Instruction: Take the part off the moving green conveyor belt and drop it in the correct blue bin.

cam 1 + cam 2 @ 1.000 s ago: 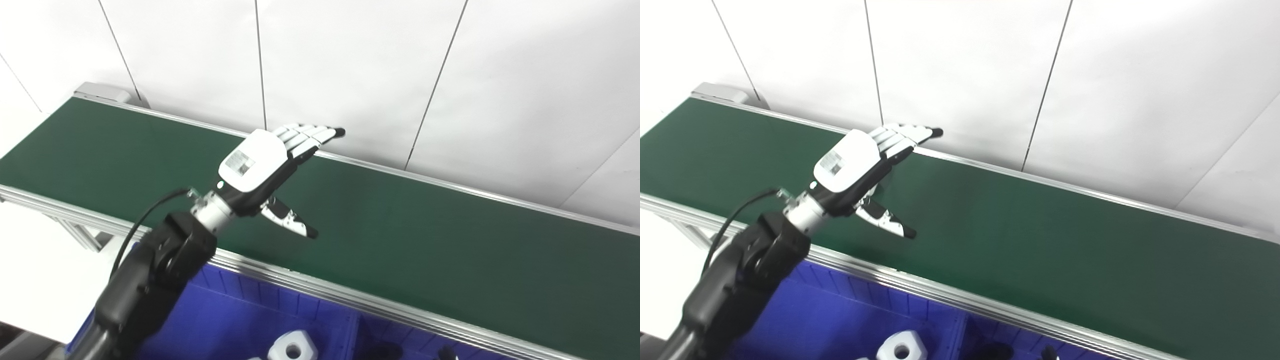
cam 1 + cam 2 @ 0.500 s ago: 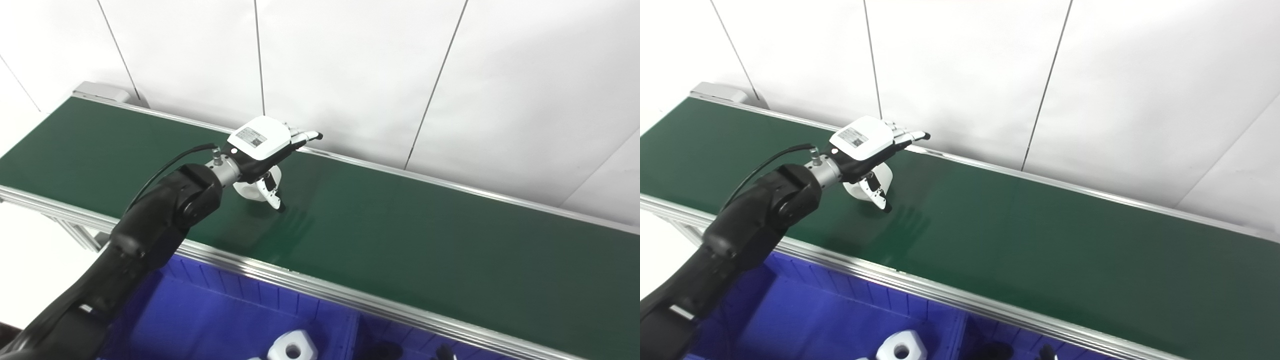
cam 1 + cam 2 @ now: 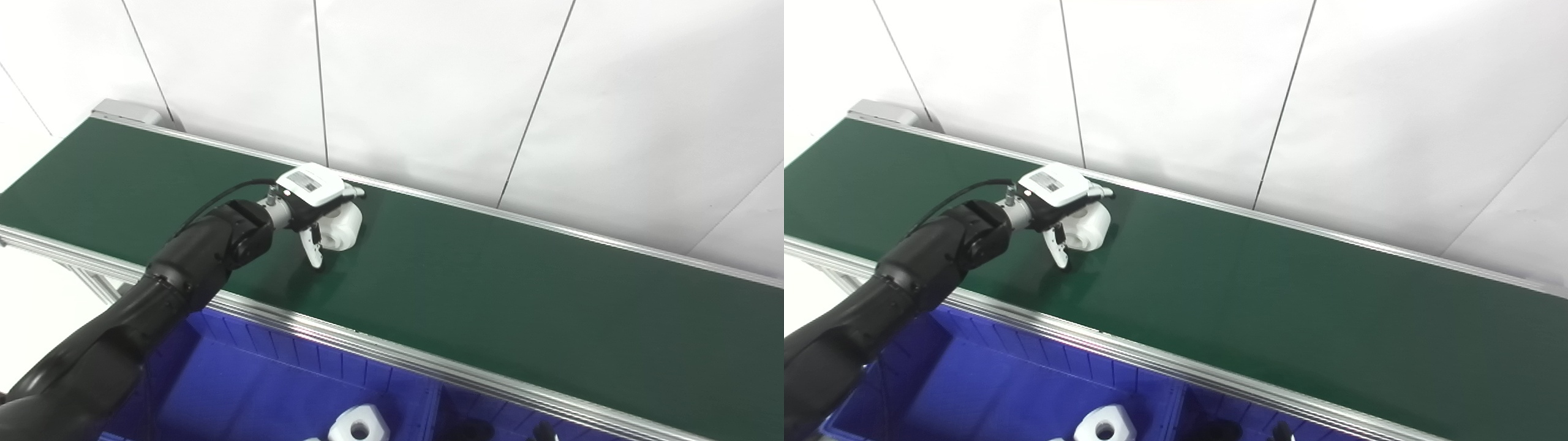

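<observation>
A white blocky part (image 3: 340,226) lies on the green conveyor belt (image 3: 520,294), left of its middle; it also shows in the right eye view (image 3: 1088,228). My left hand (image 3: 315,205) lies over the part. Its fingers (image 3: 354,192) curve over the part's far side and its thumb points down along the near left side. The hand is not closed tight and the part rests on the belt. The palm hides the part's top. Only the fingertips of my right hand are in view, at the bottom edge.
A blue bin (image 3: 275,392) stands below the belt's near aluminium rail (image 3: 380,349). It holds a white part with a hole (image 3: 358,429). A divider (image 3: 432,404) splits off a right compartment with something dark in it. A white panelled wall stands behind the belt.
My left hand has come down from above the belt onto the white part, which has travelled to the right under it. The fingers have curled around the part and the thumb has swung down.
</observation>
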Available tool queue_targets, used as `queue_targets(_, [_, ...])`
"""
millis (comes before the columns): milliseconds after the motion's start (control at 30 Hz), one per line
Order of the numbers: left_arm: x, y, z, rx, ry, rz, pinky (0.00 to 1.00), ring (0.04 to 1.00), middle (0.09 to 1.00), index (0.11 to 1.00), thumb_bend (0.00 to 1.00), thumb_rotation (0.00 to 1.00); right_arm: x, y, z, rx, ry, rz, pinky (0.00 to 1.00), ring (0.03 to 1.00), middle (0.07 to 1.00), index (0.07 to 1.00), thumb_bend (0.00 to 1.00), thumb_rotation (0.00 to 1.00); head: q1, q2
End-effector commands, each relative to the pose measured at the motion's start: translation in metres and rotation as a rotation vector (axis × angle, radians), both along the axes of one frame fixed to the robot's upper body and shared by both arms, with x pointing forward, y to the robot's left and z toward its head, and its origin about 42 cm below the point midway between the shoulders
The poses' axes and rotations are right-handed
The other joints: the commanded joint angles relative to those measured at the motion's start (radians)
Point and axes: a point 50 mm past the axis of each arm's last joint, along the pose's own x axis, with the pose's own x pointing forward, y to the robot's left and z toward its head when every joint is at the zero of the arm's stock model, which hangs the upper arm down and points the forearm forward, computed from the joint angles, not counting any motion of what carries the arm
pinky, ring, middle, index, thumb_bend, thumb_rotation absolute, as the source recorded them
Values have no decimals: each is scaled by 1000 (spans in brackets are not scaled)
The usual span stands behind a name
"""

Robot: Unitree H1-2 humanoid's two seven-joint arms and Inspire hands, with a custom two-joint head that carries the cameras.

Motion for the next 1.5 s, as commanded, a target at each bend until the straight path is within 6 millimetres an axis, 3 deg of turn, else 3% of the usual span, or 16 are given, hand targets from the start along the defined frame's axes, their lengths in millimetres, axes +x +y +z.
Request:
queue_targets(0, [15,3,25,40,-110,4,866,870,874,820,1000,226,1,3,7,13,-35,7,1000,995,1000,1000,957,1000,0,2])
queue_targets(67, [14,1,22,40,-150,-6,822,834,845,789,974,132,0,4,7,13,-35,5,1000,993,1000,1000,957,1000,-2,4])
queue_targets(100, [14,-1,20,34,-161,-1,782,801,814,753,904,67,0,4,8,11,-35,5,1000,990,1000,1000,959,1000,-3,4])
queue_targets(200, [16,-4,16,-8,-193,7,705,731,743,681,770,14,0,5,9,10,-35,6,1000,987,1000,1000,961,1000,-3,6])
queue_targets(233, [17,-4,14,-37,-207,4,650,685,701,570,621,32,0,5,9,10,-35,6,1000,986,1000,1000,963,1000,-3,6])
queue_targets(300, [17,-4,12,-92,-227,-6,544,565,583,493,539,15,-1,6,10,9,-35,6,1000,984,1000,1000,964,1000,-4,7])
queue_targets(400, [16,-5,9,-144,-215,-12,534,547,546,455,516,0,-1,7,11,11,-38,6,1000,981,1000,1000,953,1000,-7,11])
queue_targets(667, [16,-12,11,-172,-225,-44,474,520,538,459,516,0,-1,8,10,8,-36,8,1000,979,1000,1000,964,1000,-8,8])
queue_targets(833, [17,-14,19,-180,-230,-56,458,496,495,488,522,0,0,10,11,11,-34,9,1000,980,1000,1000,978,1000,-7,8])
queue_targets(900, [17,-15,21,-182,-232,-56,393,426,423,508,519,0,0,10,11,10,-34,11,1000,980,1000,1000,991,1000,-3,10])
queue_targets(1033, [11,-14,33,-227,-258,-76,371,401,407,513,517,0,0,10,12,10,-32,11,1000,981,1000,1000,989,1000,9,15])
queue_targets(1133, [-1,-13,48,-284,-289,-86,352,370,403,508,517,0,-1,8,13,9,-32,14,1000,980,1000,1000,980,1000,42,37])
queue_targets(1200, [-12,-12,61,-320,-300,-85,414,441,482,487,520,0,-1,6,16,15,-32,13,1000,982,1000,1000,967,1000,81,65])
queue_targets(1333, [-59,-7,88,-382,-323,-128,410,423,452,509,521,0,0,4,23,42,-32,9,1000,994,1000,1000,946,1000,132,104])
queue_targets(1467, [-113,-6,99,-359,-274,-154,355,364,418,515,518,0,1,1,32,47,-31,10,1000,1000,1000,1000,917,1000,178,130])
